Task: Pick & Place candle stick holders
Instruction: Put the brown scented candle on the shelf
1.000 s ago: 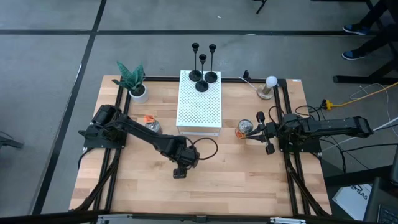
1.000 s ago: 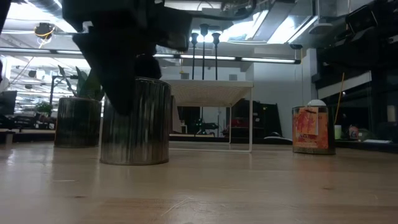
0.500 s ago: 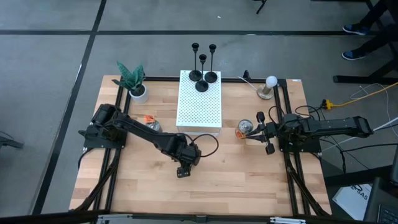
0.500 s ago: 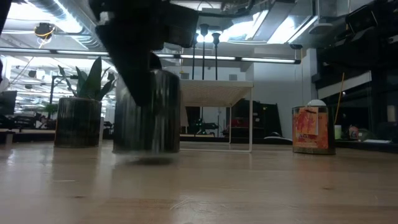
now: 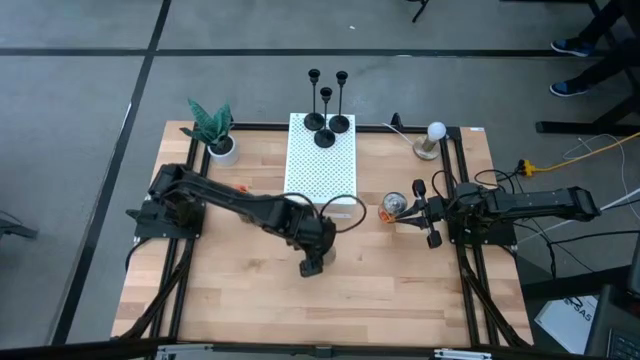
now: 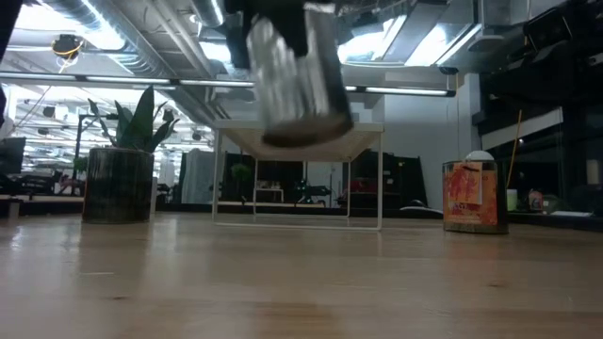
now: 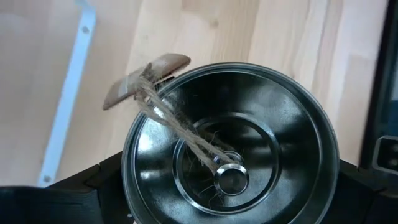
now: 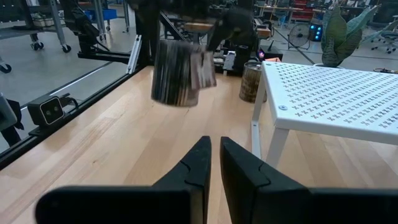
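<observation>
Three slim black candle stick holders [image 5: 325,120] stand on their round bases at the far end of a white perforated stand [image 5: 322,170]. No gripper touches them. My left gripper [image 5: 312,265] is in front of the stand's near edge, shut on a short silver tin [image 7: 230,143]. The tin hangs high and tilted in the low view [image 6: 297,80] and also shows in the right wrist view [image 8: 180,71]. A twine with a wooden tag [image 7: 146,78] hangs over its rim. My right gripper [image 8: 214,155] waits at the table's right, shut and empty. My left gripper pinches the silver tin by its outer wall [image 7: 134,186] between its two fingers, one on each side. The fingers come from above, on the side of the tin's open top. The tin is lifted clear of the table and tilted.
A potted plant [image 5: 215,130] stands at the far left and a white bulb on a wooden base [image 5: 434,135] at the far right. An orange-labelled tin [image 5: 392,207] stands by my right gripper. Another ridged tin [image 6: 118,184] stands at the left. The near table is bare wood.
My left gripper has gone toward the table's right edge and up, carrying the silver tin. The tin, which stood on the table, is now lifted clear and tipped.
</observation>
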Motion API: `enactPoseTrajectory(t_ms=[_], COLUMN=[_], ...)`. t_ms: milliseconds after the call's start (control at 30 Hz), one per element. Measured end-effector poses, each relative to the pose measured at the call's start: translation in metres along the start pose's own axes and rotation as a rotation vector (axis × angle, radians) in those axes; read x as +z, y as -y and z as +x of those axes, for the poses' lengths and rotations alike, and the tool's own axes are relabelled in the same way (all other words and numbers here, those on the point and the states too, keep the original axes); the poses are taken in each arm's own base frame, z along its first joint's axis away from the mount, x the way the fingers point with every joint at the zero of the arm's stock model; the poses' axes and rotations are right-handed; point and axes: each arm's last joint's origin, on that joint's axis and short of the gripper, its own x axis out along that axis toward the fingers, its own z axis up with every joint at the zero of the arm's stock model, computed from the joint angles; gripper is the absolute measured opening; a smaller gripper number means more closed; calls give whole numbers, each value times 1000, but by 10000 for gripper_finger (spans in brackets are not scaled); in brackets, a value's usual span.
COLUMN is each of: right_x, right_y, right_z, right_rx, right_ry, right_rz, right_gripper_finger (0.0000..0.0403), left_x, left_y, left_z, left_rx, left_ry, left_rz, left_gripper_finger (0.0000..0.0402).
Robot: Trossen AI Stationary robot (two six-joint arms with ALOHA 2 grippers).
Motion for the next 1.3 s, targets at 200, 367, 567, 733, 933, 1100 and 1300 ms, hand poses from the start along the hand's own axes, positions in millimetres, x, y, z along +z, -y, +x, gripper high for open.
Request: enactPoseTrajectory(t_ms=[200,367,567,733,933,1100,1300], right_x=[0,0,0,0,0,0,0], right_y=[0,0,0,0,0,0,0], right_z=[0,0,0,0,0,0,0], right_rx=[0,0,0,0,0,0,0], right_ry=[0,0,0,0,0,0,0], right_rz=[0,0,0,0,0,0,0], right_gripper_finger=[39,39,39,39,39,39,39], left_x=[27,50,67,69,63,57,57], left_y=[-16,-44,-83,-116,-148,-166,-184], left_z=[-29,-45,-56,-65,-75,-81,-85], left_rx=[-11,2,16,88,178,242,298], left_ry=[70,140,175,129,28,-36,-37], left_rz=[-34,-91,-137,-167,-208,-237,-272], left_gripper_finger=[348,348,348,348,348,348,348])
